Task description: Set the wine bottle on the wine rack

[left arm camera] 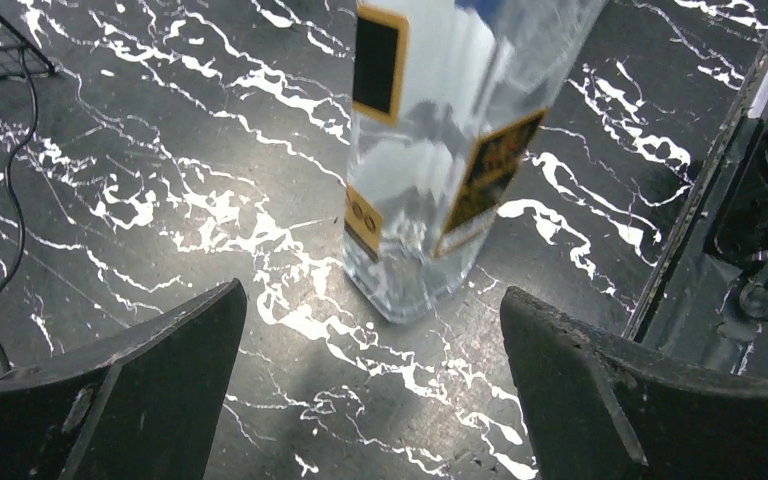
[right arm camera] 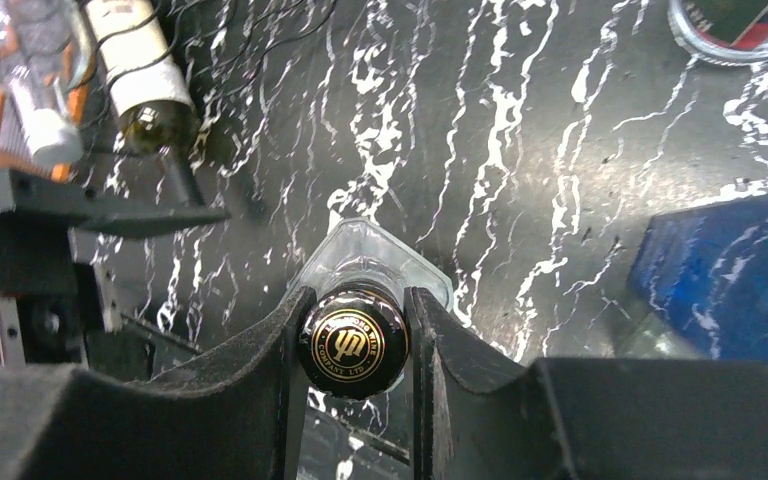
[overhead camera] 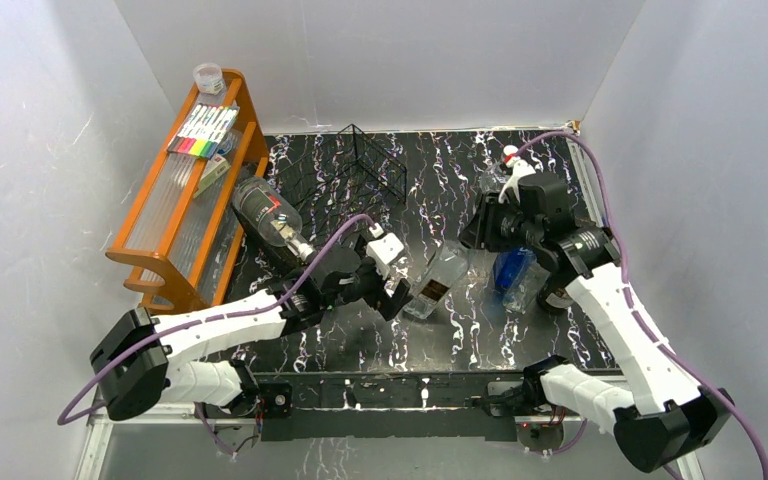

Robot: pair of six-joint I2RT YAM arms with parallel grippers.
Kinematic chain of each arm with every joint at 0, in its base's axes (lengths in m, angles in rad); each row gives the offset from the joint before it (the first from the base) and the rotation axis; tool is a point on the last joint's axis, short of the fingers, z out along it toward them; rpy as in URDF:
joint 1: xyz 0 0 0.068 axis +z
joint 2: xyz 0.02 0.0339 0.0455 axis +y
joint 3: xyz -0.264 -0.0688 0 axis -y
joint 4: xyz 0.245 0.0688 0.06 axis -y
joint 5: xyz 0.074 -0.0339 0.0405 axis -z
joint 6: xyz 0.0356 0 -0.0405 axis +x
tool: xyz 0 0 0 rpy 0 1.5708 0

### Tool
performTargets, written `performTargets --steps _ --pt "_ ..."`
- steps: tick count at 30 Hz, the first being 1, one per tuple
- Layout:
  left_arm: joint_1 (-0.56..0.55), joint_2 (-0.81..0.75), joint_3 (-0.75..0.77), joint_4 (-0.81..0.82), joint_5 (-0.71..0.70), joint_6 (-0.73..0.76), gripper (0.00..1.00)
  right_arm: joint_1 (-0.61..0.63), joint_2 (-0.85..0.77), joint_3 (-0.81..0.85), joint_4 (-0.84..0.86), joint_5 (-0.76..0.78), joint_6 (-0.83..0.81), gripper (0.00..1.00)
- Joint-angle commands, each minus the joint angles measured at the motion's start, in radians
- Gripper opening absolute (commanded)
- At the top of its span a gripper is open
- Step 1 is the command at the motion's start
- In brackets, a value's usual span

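As the right hand [right arm camera: 357, 305] grips its cap [right arm camera: 353, 345], the wine bottle [overhead camera: 439, 278] sits beneath.

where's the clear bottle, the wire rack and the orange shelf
clear bottle [left arm camera: 422, 165], left wrist view, glass body
wire rack [overhead camera: 375, 160], top view, upright grid panel
orange shelf [overhead camera: 165, 280], top view, near foot

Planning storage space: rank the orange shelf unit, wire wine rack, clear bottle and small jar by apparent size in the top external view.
1. orange shelf unit
2. wire wine rack
3. clear bottle
4. small jar
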Motion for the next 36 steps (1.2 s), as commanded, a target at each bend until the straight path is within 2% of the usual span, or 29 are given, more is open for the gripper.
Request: performTargets --steps 1,7,11,14,17,22,29,36 --pt "0.002 -0.007 -0.013 0.185 0.067 0.033 0.98 0.001 -0.109 -0.032 0.162 -0.171 -0.012 0.0" --pt "0.012 0.061 -0.022 0.206 0.341 -0.005 0.98 0.0 -0.153 -0.072 0.17 -0.272 -0.034 0.0" --pt "0.036 0.092 -0.035 0.253 0.454 -0.061 0.98 0.0 -0.161 -0.074 0.176 -0.317 -0.041 0.0" --pt "0.05 0.103 -0.06 0.308 0.509 -0.104 0.98 0.001 -0.166 -0.079 0.177 -0.348 -0.05 0.0" --pt "0.066 0.118 -0.07 0.32 0.501 -0.128 0.98 0.0 -0.178 -0.091 0.188 -0.394 -0.064 0.0" --pt "0.144 0.14 -0.087 0.375 0.56 -0.21 0.98 0.001 -0.186 -0.113 0.2 -0.455 -0.084 0.0" --pt "0.154 0.219 -0.082 0.406 0.742 -0.187 0.96 0.0 -0.172 -0.138 0.255 -0.509 -0.063 0.0" --pt "0.154 0.233 -0.08 0.412 0.772 -0.138 0.91 0.0 -0.187 -0.169 0.294 -0.532 -0.011 0.0"
